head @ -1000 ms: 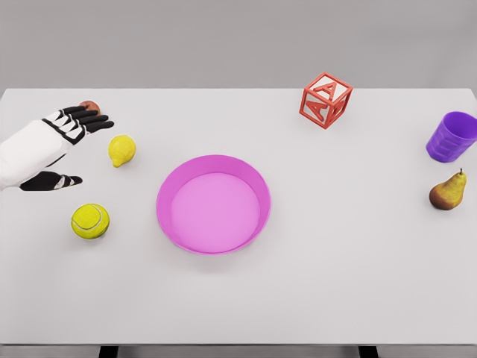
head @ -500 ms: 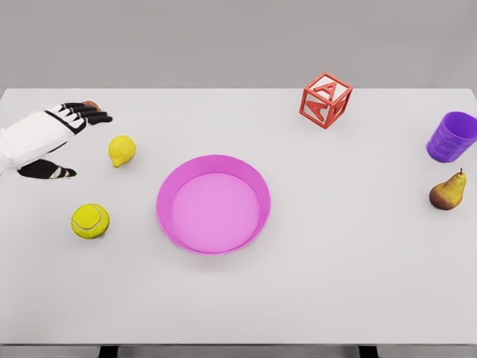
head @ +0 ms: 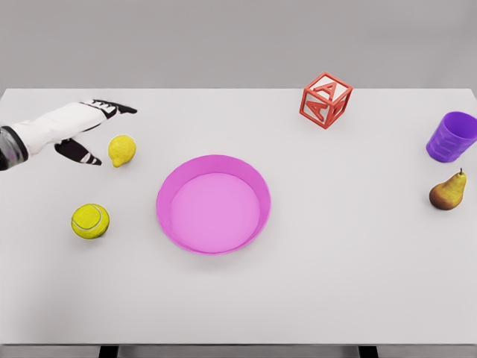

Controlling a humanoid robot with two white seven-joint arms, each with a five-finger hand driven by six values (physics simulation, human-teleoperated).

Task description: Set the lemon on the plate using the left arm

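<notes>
Yellow tennis ball (head: 90,221) sits nearest on the table (head: 335,283), with the pink plate (head: 167,221) to its right holding nothing. Farther back lies the lemon (head: 122,150), left of the plate and apart from it. Its long axis looks tilted, the nub pointing down-left toward the viewer. Just beside and behind it hovers the left hand (head: 78,128), fingers spread, thumb low near the fruit, gripping nothing. By my judgement the reach is nearly made; grasp, carry and release are all left.
</notes>
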